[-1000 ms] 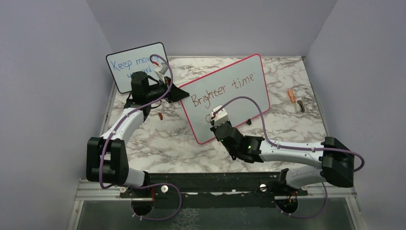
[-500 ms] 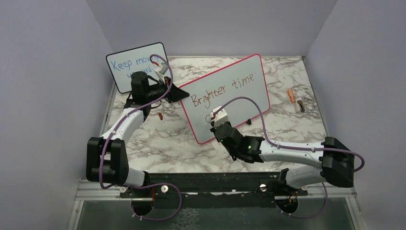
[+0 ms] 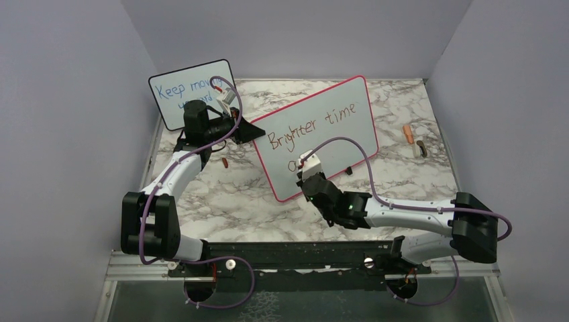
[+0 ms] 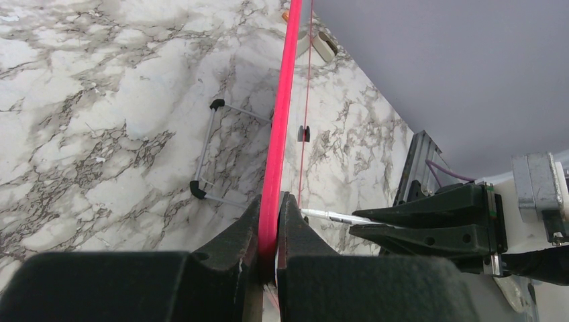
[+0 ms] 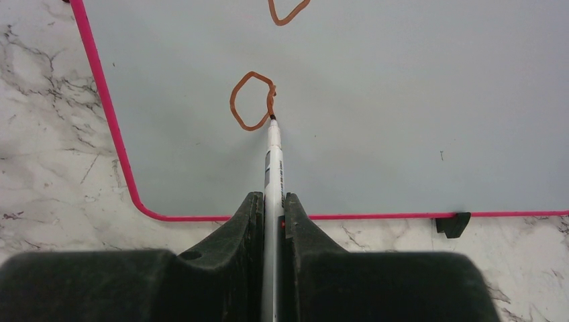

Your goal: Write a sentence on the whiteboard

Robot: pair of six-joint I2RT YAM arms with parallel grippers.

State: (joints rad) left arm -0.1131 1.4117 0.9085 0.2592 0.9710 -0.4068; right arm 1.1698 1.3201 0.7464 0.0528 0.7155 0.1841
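The whiteboard sits propped up in the middle of the marble table, and the left gripper is pinched tight on its pink edge. The sentence so far reads "Brighter time" on the top line, plus one round loop under it. The right gripper is squeezing a white marker, tip touching the board right at the loop's right side. A smaller board with blue writing stands back left.

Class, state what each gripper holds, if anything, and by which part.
Left gripper: the whiteboard, by its pink frame. Right gripper: a marker, by its barrel.
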